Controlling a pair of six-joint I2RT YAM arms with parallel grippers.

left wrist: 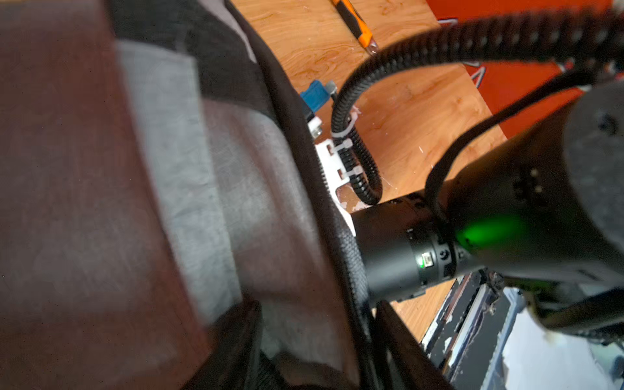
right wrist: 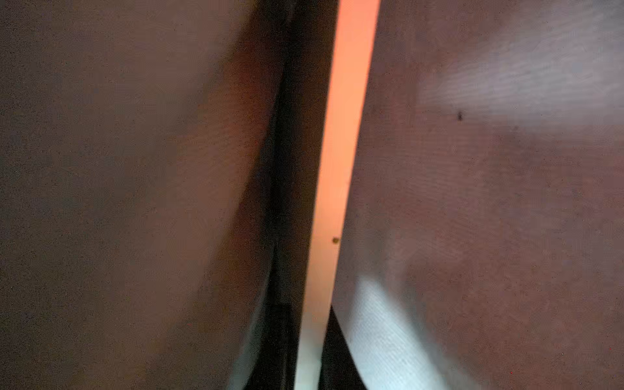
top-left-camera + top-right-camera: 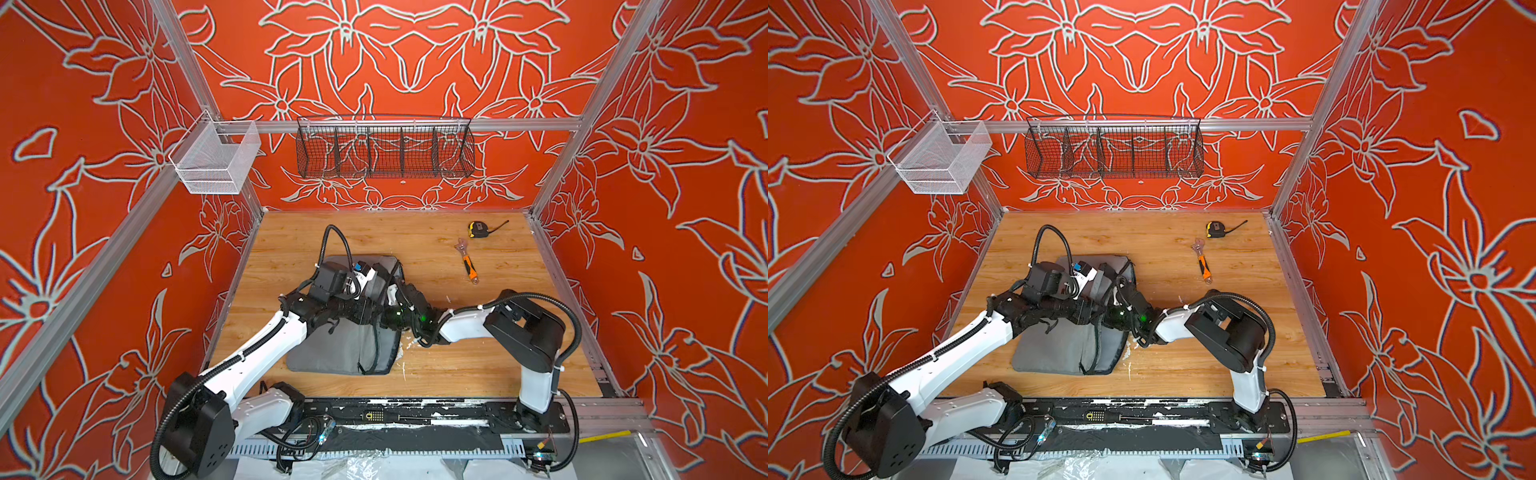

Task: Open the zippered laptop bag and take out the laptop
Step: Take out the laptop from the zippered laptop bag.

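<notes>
Left of the centre of the wooden table (image 3: 457,374), the grey laptop bag (image 3: 332,353) lies open along its 3 o'clock side. The right gripper (image 3: 394,291) reaches inside, its fingertips on either side of the laptop's edge, state unclear; the left gripper (image 1: 314,341) has its fingers apart over the fabric. The laptop's edge shows as a pale strip (image 2: 337,169) between the bag's layers.

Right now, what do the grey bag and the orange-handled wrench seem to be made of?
The flat grey zippered bag looks like matte woven fabric; a fine weave shows in the left wrist view. The orange-handled adjustable wrench seems shiny bare metal at its head, with a grip probably of rubber or plastic.
</notes>
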